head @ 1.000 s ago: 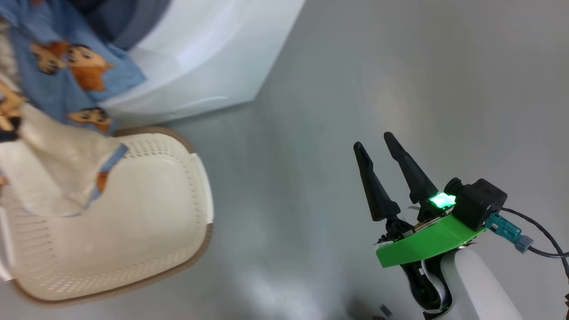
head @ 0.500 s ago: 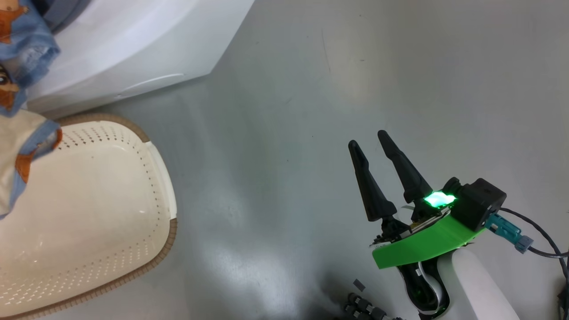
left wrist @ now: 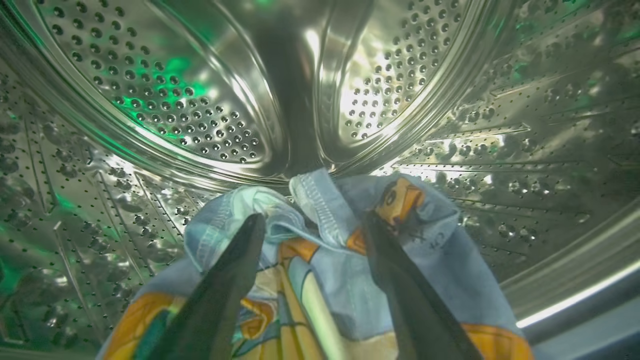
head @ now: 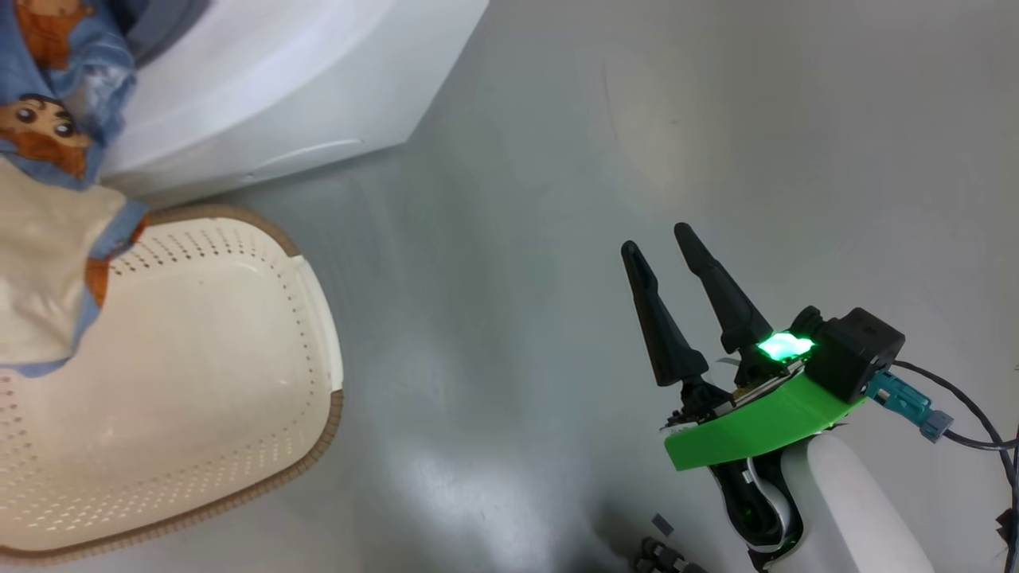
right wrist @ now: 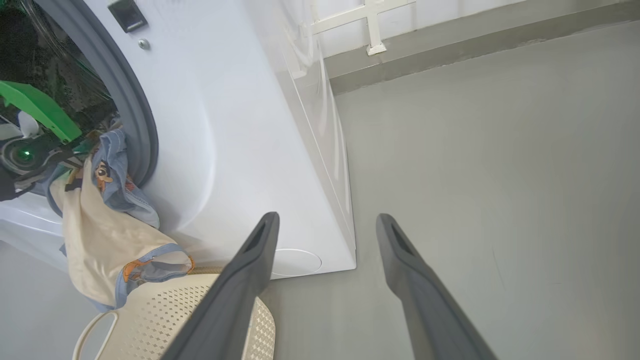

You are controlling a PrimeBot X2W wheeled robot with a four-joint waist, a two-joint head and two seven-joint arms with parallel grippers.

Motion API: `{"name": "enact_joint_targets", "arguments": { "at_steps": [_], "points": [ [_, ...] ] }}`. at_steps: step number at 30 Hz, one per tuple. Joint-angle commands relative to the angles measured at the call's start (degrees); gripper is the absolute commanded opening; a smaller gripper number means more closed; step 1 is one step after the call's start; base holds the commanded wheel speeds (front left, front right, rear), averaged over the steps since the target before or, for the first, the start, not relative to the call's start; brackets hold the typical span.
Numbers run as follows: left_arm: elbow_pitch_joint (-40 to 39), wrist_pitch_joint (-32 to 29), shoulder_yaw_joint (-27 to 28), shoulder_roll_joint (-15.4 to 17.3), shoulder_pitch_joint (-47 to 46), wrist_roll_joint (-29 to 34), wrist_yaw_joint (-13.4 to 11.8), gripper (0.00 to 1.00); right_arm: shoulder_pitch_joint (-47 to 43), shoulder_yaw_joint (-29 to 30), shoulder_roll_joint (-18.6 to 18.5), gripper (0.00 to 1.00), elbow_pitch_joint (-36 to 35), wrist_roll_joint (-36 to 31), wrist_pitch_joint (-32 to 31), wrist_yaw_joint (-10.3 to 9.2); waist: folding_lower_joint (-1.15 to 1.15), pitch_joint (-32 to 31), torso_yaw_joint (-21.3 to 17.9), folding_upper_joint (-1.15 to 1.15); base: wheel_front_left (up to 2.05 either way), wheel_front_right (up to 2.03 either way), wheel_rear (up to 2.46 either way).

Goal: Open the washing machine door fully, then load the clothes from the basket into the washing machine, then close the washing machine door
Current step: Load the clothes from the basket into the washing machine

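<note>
In the left wrist view my left gripper (left wrist: 310,222) is inside the steel drum (left wrist: 150,100) of the washing machine (head: 279,95), open, its two fingers spread over the bunched light blue clothes (left wrist: 340,280). The garment's other end hangs out of the drum mouth, and these clothes (head: 48,239) drape onto the cream basket (head: 239,382). My right gripper (head: 656,238) hovers open and empty over the floor, well right of the basket. The washing machine door is out of view.
The right wrist view shows the grey gasket (right wrist: 125,100), my left arm's green part (right wrist: 35,107) in the drum mouth, the round white flap (right wrist: 295,261) and the basket (right wrist: 165,315) against the machine's foot. Grey floor (head: 557,159) stretches right of the machine.
The head camera has swung, shifting the whole picture. The garment still hangs from the drum mouth over the basket. My right gripper has stayed open in the same spot.
</note>
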State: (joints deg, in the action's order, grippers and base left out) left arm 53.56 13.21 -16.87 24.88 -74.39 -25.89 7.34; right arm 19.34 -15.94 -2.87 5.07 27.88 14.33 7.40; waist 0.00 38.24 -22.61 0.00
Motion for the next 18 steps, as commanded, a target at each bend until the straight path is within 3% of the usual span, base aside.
{"name": "enact_joint_targets", "arguments": {
  "at_steps": [1, 9, 18],
  "points": [
    [-1.0, 0.6, 0.2, 1.9, 0.0, -0.3, 0.1, 1.00, -0.5, -0.8, 0.0, 1.00, -1.1, 0.2, 0.7, 0.09, 0.00, -1.0, 0.7, 0.00, 0.00, 0.00, 0.00],
    [-4.5, 1.5, -3.3, 2.2, 4.9, -2.4, 0.1, 1.00, -0.3, 0.4, 0.0, 1.00, -0.5, -0.1, 0.7, 0.09, 0.00, -4.2, 2.9, 0.00, 0.00, 0.00, 0.00],
    [-12.6, 1.8, -1.9, 3.4, 14.1, -4.1, -0.3, 1.00, -1.1, 2.2, 0.0, 1.00, 0.0, -0.6, 0.7, 0.09, 0.00, -6.7, 6.3, 0.00, 0.00, 0.00, 0.00]
  ]
}}
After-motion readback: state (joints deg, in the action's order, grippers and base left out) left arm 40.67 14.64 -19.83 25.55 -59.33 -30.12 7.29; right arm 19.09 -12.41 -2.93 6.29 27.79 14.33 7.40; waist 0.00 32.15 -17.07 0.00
